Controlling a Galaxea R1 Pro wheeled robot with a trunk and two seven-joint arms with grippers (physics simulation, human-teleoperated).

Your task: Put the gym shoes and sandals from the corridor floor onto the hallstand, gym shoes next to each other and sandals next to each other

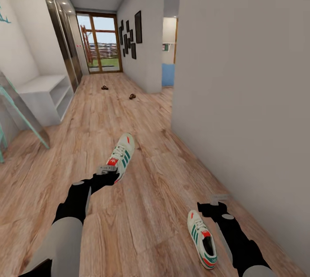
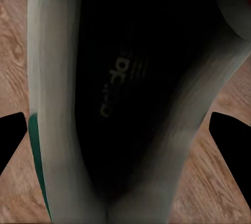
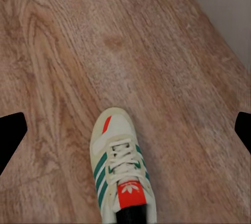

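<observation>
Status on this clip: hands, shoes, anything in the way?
Left hand closed on the far shoe's heel. Right hand open above the second shoe. Both sandals on the floor far down the corridor. Nothing in the way.

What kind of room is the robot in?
Probably a home hallway: a long wood-plank floor between white walls, a glass door at the far end, framed pictures on one wall, and shoes lying about.

Wood-plank corridor floor (image 1: 142, 208) open down the middle. Grey wall (image 1: 241, 96) crowds the right arm's side. Near white green-striped sneaker (image 1: 202, 244) beside the right gripper (image 1: 214, 206). Far white green-striped sneaker (image 1: 122, 155) held in the left gripper (image 1: 104, 176). Two small brown sandals (image 1: 104, 88) (image 1: 132, 96) farther down.
</observation>
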